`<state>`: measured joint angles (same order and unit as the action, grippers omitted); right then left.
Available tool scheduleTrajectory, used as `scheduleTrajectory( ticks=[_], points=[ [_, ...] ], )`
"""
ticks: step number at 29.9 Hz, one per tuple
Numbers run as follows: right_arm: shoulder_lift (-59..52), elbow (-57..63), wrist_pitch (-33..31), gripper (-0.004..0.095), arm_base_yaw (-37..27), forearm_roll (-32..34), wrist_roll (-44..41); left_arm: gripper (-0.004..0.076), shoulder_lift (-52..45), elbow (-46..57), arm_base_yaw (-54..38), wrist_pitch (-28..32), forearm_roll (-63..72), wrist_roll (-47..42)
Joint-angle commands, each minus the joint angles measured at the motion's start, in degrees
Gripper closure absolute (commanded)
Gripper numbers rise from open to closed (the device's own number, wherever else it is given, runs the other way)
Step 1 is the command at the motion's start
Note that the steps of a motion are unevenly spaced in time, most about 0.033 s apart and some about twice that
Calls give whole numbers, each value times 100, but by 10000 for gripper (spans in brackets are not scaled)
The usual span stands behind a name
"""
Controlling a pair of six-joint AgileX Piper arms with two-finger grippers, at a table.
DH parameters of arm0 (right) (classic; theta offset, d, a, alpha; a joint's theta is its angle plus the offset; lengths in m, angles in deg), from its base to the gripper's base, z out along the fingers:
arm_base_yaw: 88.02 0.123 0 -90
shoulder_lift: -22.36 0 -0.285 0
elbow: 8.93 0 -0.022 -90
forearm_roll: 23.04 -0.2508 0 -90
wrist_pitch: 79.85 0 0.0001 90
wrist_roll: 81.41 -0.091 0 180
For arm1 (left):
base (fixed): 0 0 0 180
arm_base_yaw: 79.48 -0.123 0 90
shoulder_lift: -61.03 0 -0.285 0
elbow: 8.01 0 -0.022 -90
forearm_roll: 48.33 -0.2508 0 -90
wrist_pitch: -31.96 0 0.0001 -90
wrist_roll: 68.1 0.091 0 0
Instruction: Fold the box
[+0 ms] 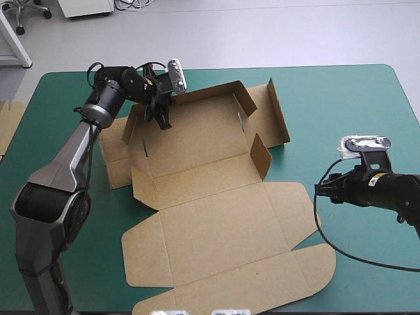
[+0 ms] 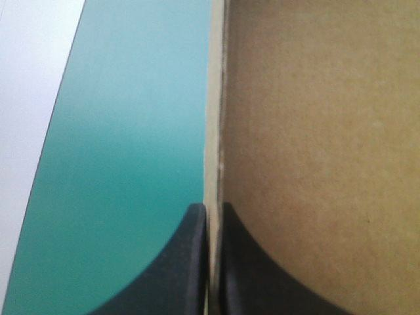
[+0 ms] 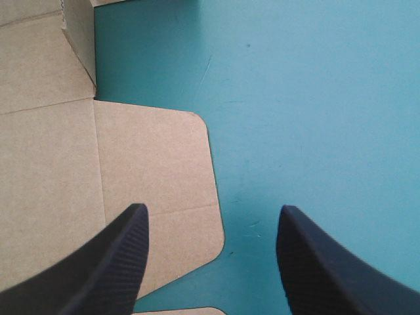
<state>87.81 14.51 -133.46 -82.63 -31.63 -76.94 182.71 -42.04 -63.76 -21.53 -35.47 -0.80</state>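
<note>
The brown box (image 1: 210, 197) lies as a cut sheet in the middle of the teal-green table, its far walls partly raised and the lid part flat toward the near edge. My left gripper (image 1: 159, 117) is at the box's far left wall, shut on that wall's edge; in the left wrist view the thin board edge (image 2: 215, 118) runs between the two black fingers (image 2: 187, 262). My right gripper (image 1: 321, 190) hovers over the table to the right of the box, open and holding nothing; its black fingers (image 3: 111, 262) stand apart, with a rounded side flap (image 3: 154, 177) just ahead.
More brown board (image 1: 8, 121) shows at the table's left edge. Bare teal-green cover (image 1: 354, 105) lies to the right of the box and along the far edge.
</note>
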Motion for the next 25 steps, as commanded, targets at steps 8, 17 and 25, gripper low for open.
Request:
scheduleTrajectory(
  ticks=[8, 17, 25],
  points=[
    [-54, -203, 626, 368, -60, 28, 59, 734, -571, -195, 337, 112, 796, 2597],
    [-54, -481, 702, 368, -60, 205, 59, 734, -884, -152, 611, -74, 635, 2291],
    [-54, -1009, 443, 368, -60, 205, 47, 734, -1621, 1124, 1199, 1214, -417, 998]
  ],
)
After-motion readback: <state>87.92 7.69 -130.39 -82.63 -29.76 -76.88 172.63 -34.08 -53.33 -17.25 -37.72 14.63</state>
